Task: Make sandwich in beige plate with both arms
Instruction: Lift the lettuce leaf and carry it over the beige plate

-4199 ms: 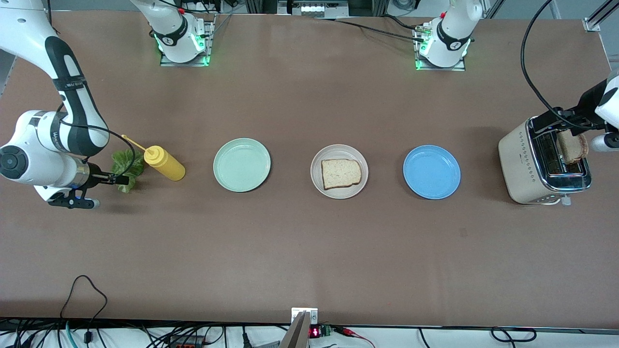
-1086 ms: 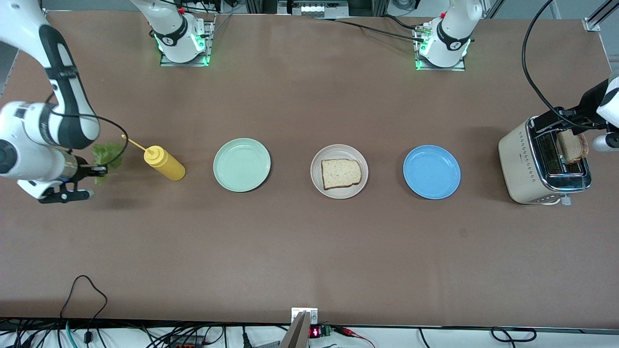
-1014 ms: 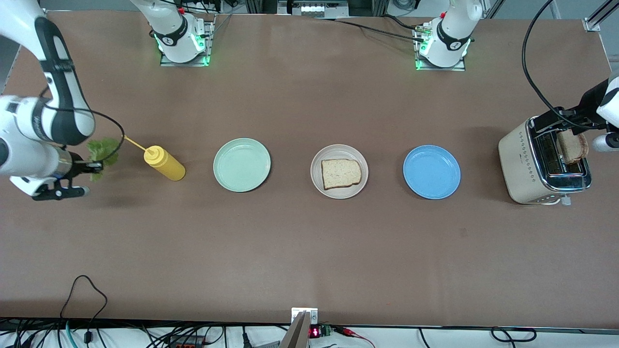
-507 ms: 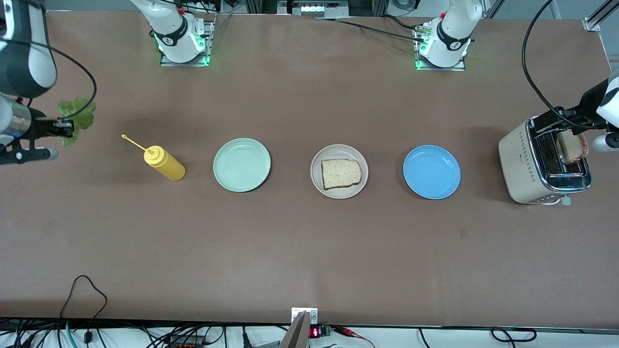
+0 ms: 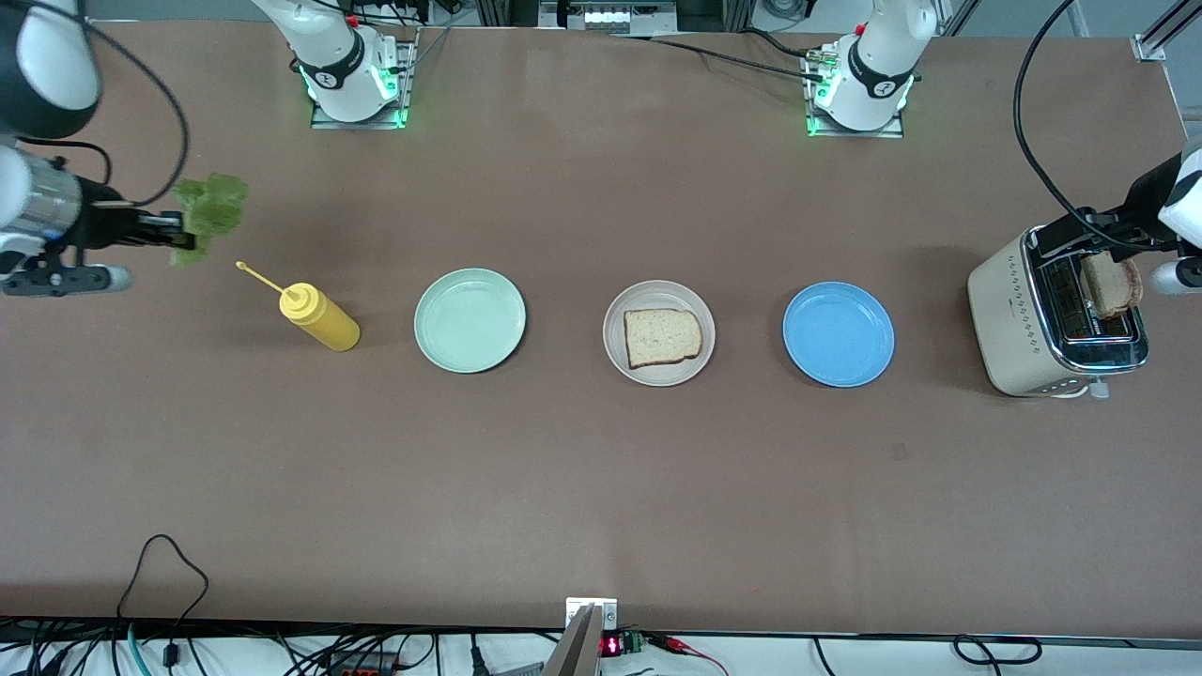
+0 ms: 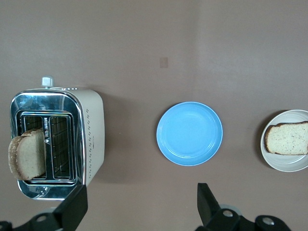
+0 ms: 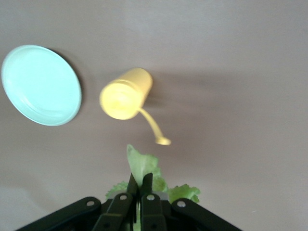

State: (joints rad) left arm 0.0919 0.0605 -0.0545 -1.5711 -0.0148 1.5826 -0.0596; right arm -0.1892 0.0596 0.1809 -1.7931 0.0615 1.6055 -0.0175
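You had first bread slice (image 5: pixel 662 337) on beige plate (image 5: pixel 616 361). Right gripper (image 5: pixel 176 229) clamped lettuce leaf (image 5: pixel 210 208), airborne beside mustard bottle (image 5: pixel 320 317). Left gripper (image 6: pixel 139 209), jaws apart, hung over toaster (image 5: pixel 1019 319); second slice (image 5: pixel 1109 284) not yet pulled. Lettuce, top slice remained.

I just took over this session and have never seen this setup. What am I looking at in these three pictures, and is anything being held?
Two white robot arms work at a brown table. The wide picture comes from a high camera facing them; the other two come from cameras on their wrists.

On the table stand a yellow squeeze bottle, a mint green plate, a beige plate with one bread slice on it, a blue plate and a toaster with a second slice sticking up from it.

The right gripper is shut on a lettuce leaf, in the air near the bottle. The left gripper hangs open over the toaster, holding nothing.
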